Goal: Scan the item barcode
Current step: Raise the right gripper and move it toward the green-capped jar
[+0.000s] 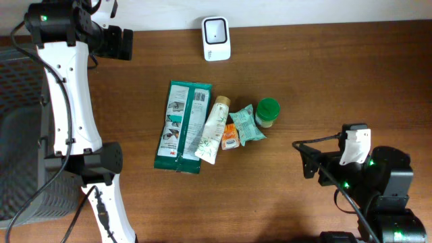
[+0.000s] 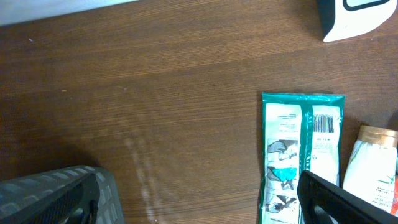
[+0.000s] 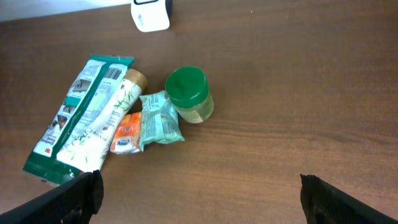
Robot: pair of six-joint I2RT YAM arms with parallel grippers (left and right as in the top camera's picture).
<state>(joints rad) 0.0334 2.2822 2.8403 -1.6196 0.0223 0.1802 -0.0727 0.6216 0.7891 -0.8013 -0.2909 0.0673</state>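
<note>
Both arms sit clear of the work, nothing picked yet. The left arm (image 1: 67, 88) runs along the left side beside a grey mesh basket (image 1: 20, 135), with the left jaws up at the far-left corner; they stand wide apart, holding nothing, and both fingers show in the wrist view. The right arm (image 1: 378, 179) is folded at the near right. The right jaws are spread just as wide, with only bare tabletop (image 3: 298, 93) between them. The candidate items lie clustered mid-table: a green pack (image 1: 182, 126) lying flat, a white tube (image 1: 212, 129) overlapping its right edge, an orange sachet (image 1: 230, 136), a teal sachet (image 1: 248, 123) and an upright green-lidded jar (image 1: 266, 113). The scanner (image 1: 216, 38) stands at the far edge, well apart from the cluster. The pack's barcode (image 2: 323, 122) faces up near its far end, so the pack is probably the easiest item to present. Risk: lifting the pack would likely drag the tube along.
</note>
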